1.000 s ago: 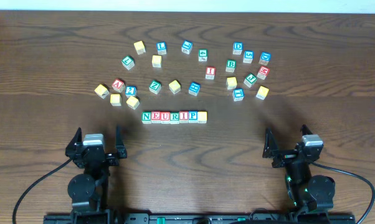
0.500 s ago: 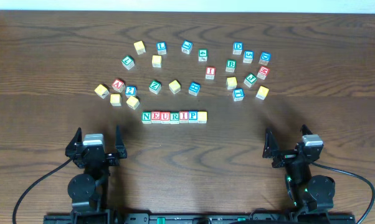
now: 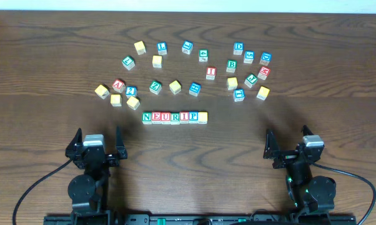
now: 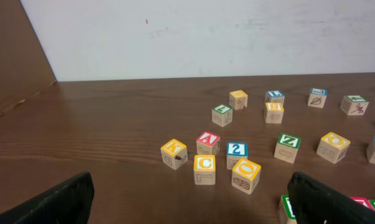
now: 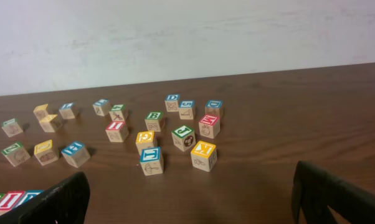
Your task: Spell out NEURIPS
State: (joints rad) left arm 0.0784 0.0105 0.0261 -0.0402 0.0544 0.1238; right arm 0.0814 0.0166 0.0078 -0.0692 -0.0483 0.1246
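Black-fingered, the left gripper (image 3: 98, 135) and right gripper (image 3: 286, 135) hung above the near edge of the table (image 3: 44, 75), jaws spread wide, holding nothing. Ahead, between them and nearer the left one, lay the NEURIPS row (image 3: 175, 117), with loose cubes (image 3: 195, 88) scattered beyond. Nothing had moved since the earlier frame.

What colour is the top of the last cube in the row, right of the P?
The last cube is yellow on top; the overhead view shows it best.
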